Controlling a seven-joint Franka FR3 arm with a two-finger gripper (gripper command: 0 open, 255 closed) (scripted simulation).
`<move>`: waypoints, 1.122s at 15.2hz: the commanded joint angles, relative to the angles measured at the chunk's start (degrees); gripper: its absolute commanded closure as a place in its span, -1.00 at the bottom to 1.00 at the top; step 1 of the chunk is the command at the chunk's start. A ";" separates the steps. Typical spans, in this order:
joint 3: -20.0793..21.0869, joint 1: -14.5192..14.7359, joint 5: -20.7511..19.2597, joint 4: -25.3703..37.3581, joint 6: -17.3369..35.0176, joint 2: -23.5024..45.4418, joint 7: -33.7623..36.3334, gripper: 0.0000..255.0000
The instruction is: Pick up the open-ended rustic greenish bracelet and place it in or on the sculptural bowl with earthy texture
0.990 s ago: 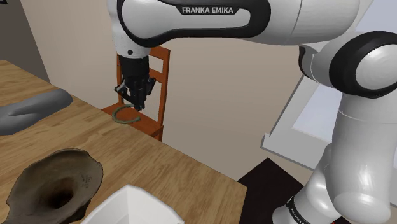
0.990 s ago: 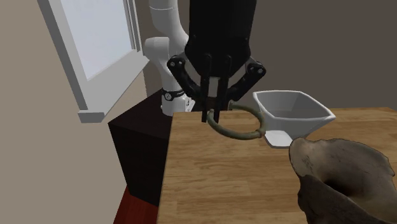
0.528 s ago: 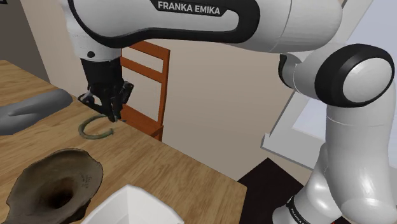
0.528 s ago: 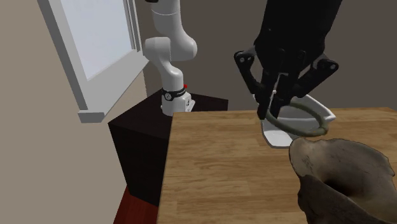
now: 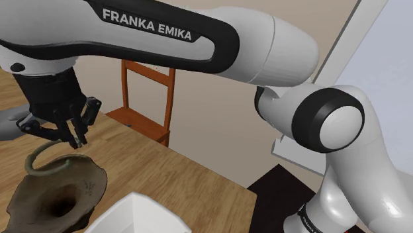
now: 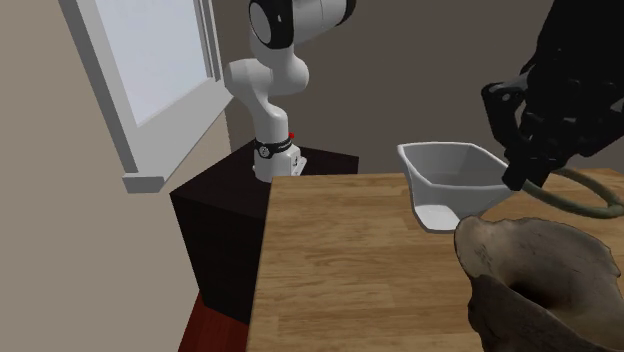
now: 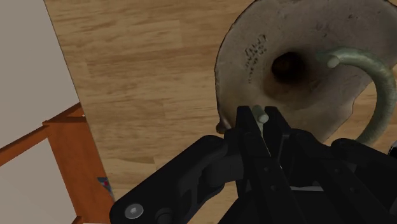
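Note:
My black gripper [image 5: 73, 137] is shut on one end of the greenish open-ended bracelet [image 5: 30, 161], which hangs from the fingers just over the far rim of the brown, rough-textured sculptural bowl [image 5: 56, 192]. In the second exterior view the gripper [image 6: 522, 178] holds the bracelet [image 6: 585, 207] above the bowl [image 6: 540, 280], near that view's right edge. Seen from the wrist, the gripper [image 7: 261, 121] clasps the bracelet's tip, and the rest of the bracelet [image 7: 380, 89] arcs over the bowl [image 7: 254, 57] and its dark hole.
The bowl stands on a wooden table [image 5: 172, 169]. A white angular container [image 5: 136, 215] sits close beside it, toward the stand [image 6: 275, 160]. An orange-brown wooden chair [image 5: 149, 99] stands past the table's far edge. A window [image 6: 150, 70] is on the wall.
The arm has swung to the shoulder view's left and lower, carrying the bracelet from near the chair-side table edge to over the bowl's rim. The grip has not changed.

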 commanded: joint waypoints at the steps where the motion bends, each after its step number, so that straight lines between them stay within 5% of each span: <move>1: 0.06 0.26 -0.03 -0.90 0.96 0.08 0.64 1.00; 10: 0.74 -2.84 0.72 -14.81 10.69 -3.63 1.96 1.00; 17: 0.78 -3.54 0.74 -18.56 13.87 -4.07 2.34 1.00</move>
